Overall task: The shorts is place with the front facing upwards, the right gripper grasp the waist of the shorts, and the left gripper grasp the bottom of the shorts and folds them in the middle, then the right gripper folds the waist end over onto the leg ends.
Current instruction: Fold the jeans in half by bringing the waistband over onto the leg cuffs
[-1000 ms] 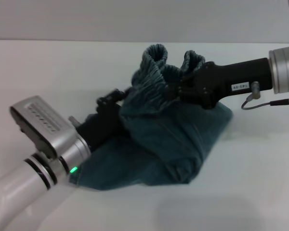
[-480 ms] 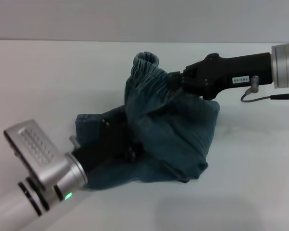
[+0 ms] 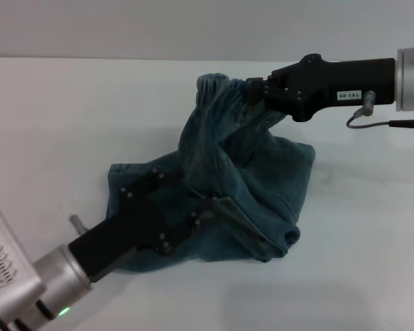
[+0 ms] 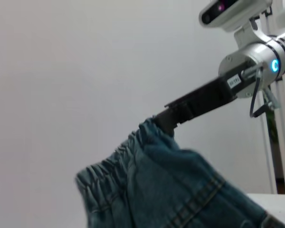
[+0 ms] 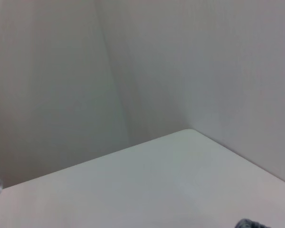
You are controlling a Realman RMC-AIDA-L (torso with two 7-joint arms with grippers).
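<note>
Shorts [image 3: 241, 186]: teal denim, one pair, bunched in a heap on the white bench [image 3: 69, 117], near the middle. The ruffled elastic waist [image 3: 217, 93] is lifted clear of the heap at the far side; the rest drapes down from it onto the bench. Leg hems cannot be made out among the folds.

Right gripper [image 3: 252, 93]: black claw, reaching in from the right, pinched closed on the raised waist. The left wrist view shows the same hold, the gripper [image 4: 159, 124] meeting the gathered band [image 4: 118, 161], cyan light on its arm behind.

Left gripper [image 3: 210, 207]: black claw, coming from the near left corner, lying low over the near-left part of the shorts. Its tips sit against the cloth folds; they are spread, not pinching fabric. Green light on its wrist.
</note>
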